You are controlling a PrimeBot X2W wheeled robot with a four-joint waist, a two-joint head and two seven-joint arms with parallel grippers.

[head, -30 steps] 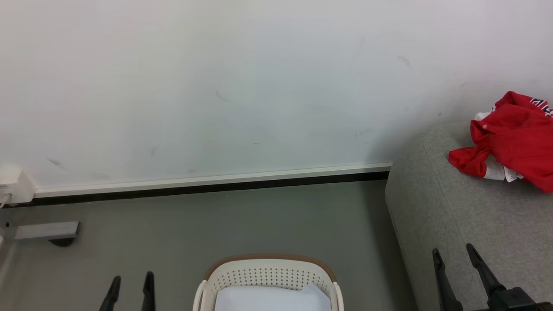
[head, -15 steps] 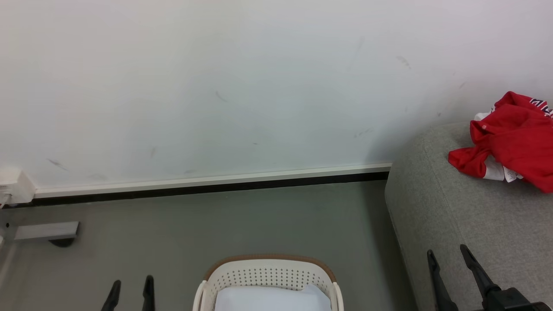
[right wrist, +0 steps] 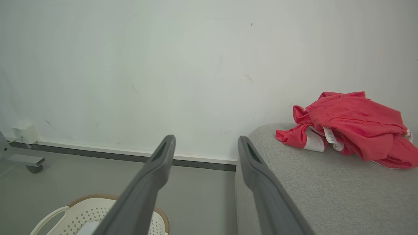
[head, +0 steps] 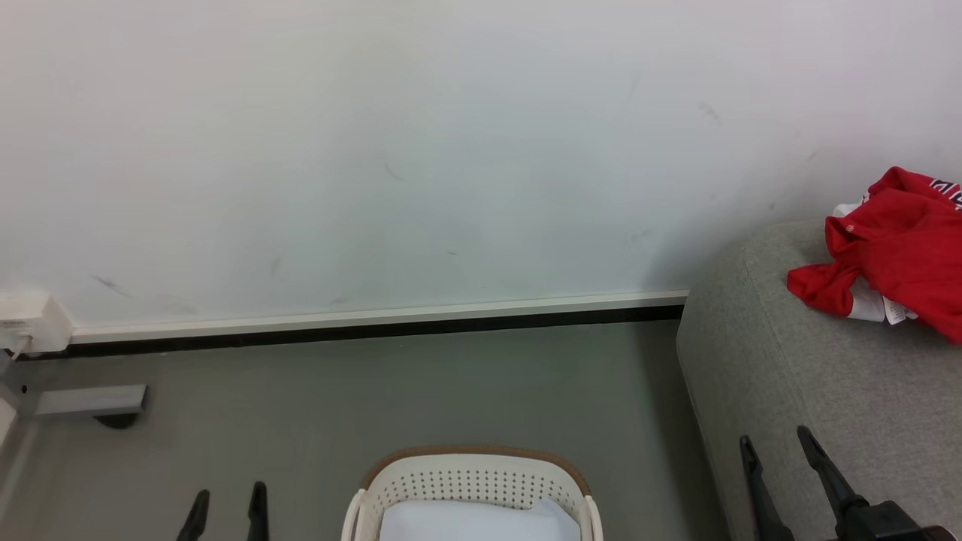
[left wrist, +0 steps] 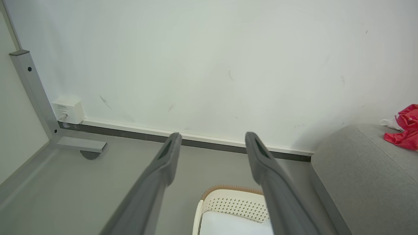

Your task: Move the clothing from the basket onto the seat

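Note:
The red clothing [head: 898, 259] lies in a crumpled heap on the grey seat [head: 827, 376] at the right, by the wall; the right wrist view has the clothing [right wrist: 349, 125] on the seat [right wrist: 326, 192] too. The cream basket [head: 470, 485] stands on the floor at the bottom centre, holding a pale bluish-white pad [head: 473, 522]. My left gripper [head: 228, 500] is open, left of the basket. My right gripper [head: 778, 443] is open over the seat's near left corner, with nothing between its fingers. The left wrist view shows the basket [left wrist: 235, 204] below my open left gripper [left wrist: 211, 138].
A white wall with a pale baseboard [head: 376, 312] runs across the back. A grey metal frame foot with a wheel [head: 90, 402] and a white socket box [head: 30, 323] sit at the far left. Grey floor [head: 413, 383] lies between basket and wall.
The head camera has tilted slightly, so the whole picture shifted a little down and right. My right gripper has drawn slightly left and lower in the view. The clothing lies unchanged.

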